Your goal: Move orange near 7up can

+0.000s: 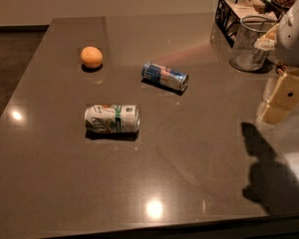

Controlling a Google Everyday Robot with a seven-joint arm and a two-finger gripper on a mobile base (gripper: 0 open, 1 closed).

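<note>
Scanning from the left edge, the grey countertop (50,183) carries the orange (91,57) toward its far left, resting alone with nothing touching it. Nearer the camera and slightly to the right lies the 7up can (112,118), on its side with its long axis running left to right. It is apart from the orange, with bare counter between them. Further right and farther back, a slim blue-and-silver can (165,76) also lies on its side, at an angle. At the right rear stand a clear glass jar (248,46) and, behind it, a black wire basket (228,10). The gripper (281,101) hangs at the right edge of the view, above the counter and well apart from the orange. It is spread fully open.

Handling, as a judgement: the orange is probably light and firm with slight give, and its matte skin should offer fair friction. Being round, it will roll if nudged off-centre.

Recommended hold: descend from above and close across the widest girth, centred, with moderate force.

Set-down: use bare counter just beside the 7up can and avoid contact, since a can lying on its side may roll.
</note>
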